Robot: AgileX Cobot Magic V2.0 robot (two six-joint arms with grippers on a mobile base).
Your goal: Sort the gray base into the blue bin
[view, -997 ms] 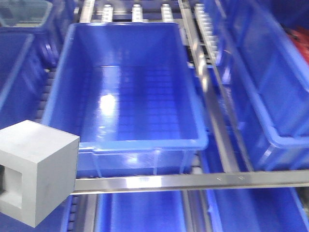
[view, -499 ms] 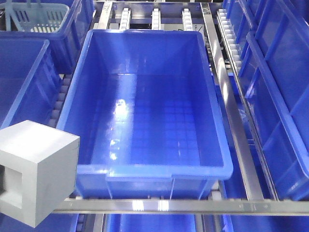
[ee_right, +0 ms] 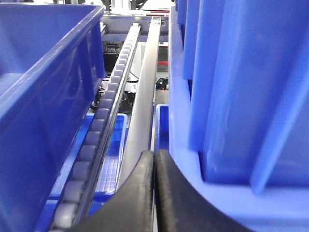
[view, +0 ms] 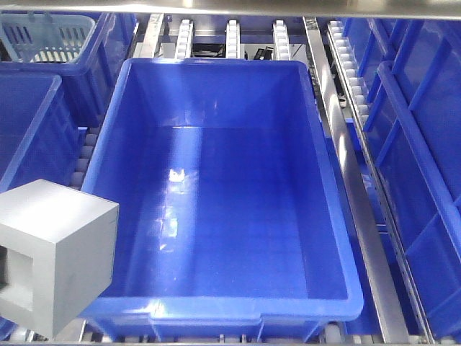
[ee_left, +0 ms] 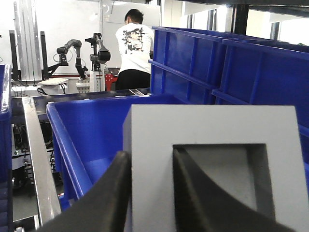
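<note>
My left pincer (ee_left: 150, 162) clamps the base (ee_left: 207, 125) by its recess wall, holding it at the bin (view: 216, 94) corner, ready to drop; right pincer (ee_right: 154, 162) closed, empty.

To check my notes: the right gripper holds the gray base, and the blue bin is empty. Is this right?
No: the left gripper holds the gray base, pinching one wall of its recess, as the left wrist view shows. The blue bin is empty.
</note>
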